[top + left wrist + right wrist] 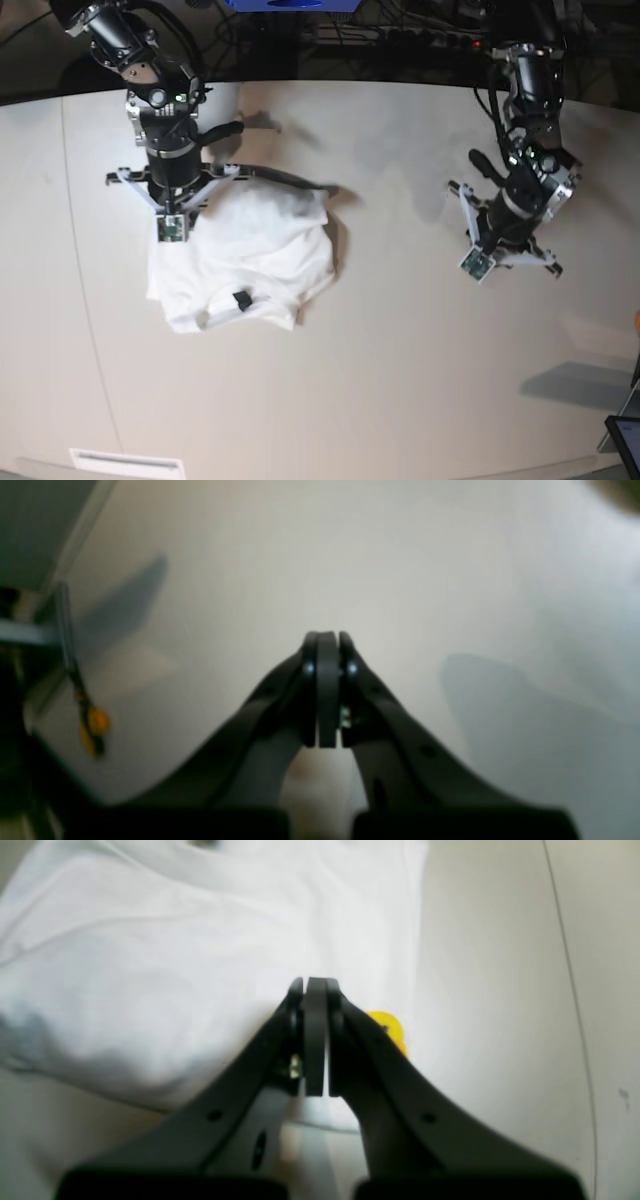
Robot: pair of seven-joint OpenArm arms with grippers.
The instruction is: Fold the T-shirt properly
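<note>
At the left of the base view stands the right arm, its black two-fingered right hand (172,205) pressed together with nothing between the fingers, as the right wrist view shows plainly (315,1037). It hangs over the far edge of the large white short-sleeved cotton T-shirt (245,260), which lies as a rumpled, roughly square bundle on the pale, smooth surface (400,380). The shirt spreads from under that hand toward the near side of the surface, its collar (240,308) turned to the near edge with a small dark tag (242,299) just inside it. In the right wrist view, white cloth (150,965) fills the field ahead and to one side of the fingertips, and a small yellow-orange patch (387,1030) peeks out just beside one finger, close to the cloth's edge.

Further right, bare surface separates the shirt from the left arm. Its black left hand (490,245) is likewise closed on nothing, shown clearly in the left wrist view (327,680), and only plain surface lies beneath it.

The shirt therefore lies directly under and forward of the right hand, and well apart from the left. The bundle looks folded but uneven, so any tidying would likely fall to the nearer right arm.
</note>
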